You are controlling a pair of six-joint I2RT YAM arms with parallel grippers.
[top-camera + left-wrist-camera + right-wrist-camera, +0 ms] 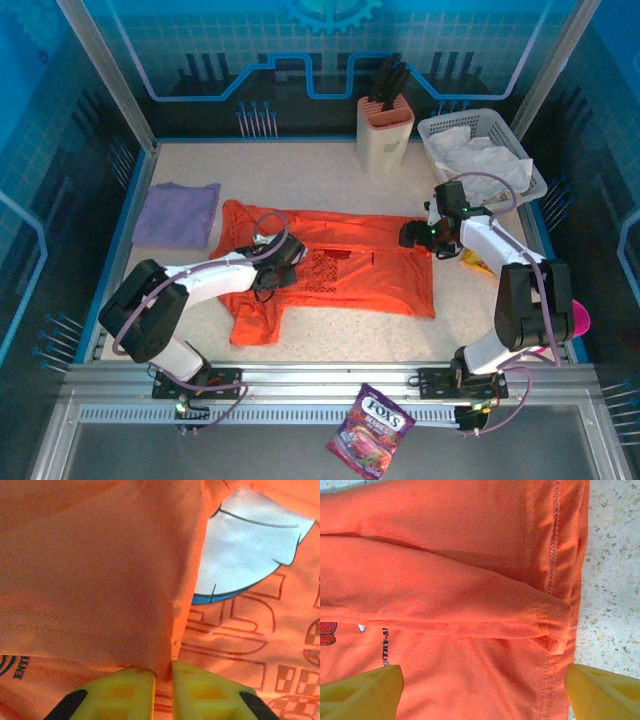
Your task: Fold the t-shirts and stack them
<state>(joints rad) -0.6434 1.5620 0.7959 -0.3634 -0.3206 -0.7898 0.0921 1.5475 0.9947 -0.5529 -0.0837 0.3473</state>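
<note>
Currently folding the orange t-shirt (380, 285): left gripper (163, 672) pinches a cloth ridge, right gripper (482, 675) gapes over the hem. Next, I judge, I should clamp that hem.

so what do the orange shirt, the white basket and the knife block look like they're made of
orange shirt: soft knit cloth, probably cotton or a blend, matte; it lies in loose folds and has a stitched hem. white basket: looks like moulded plastic, with latticed walls. knife block: cream and smooth, likely plastic, though too far off to be sure.
</note>
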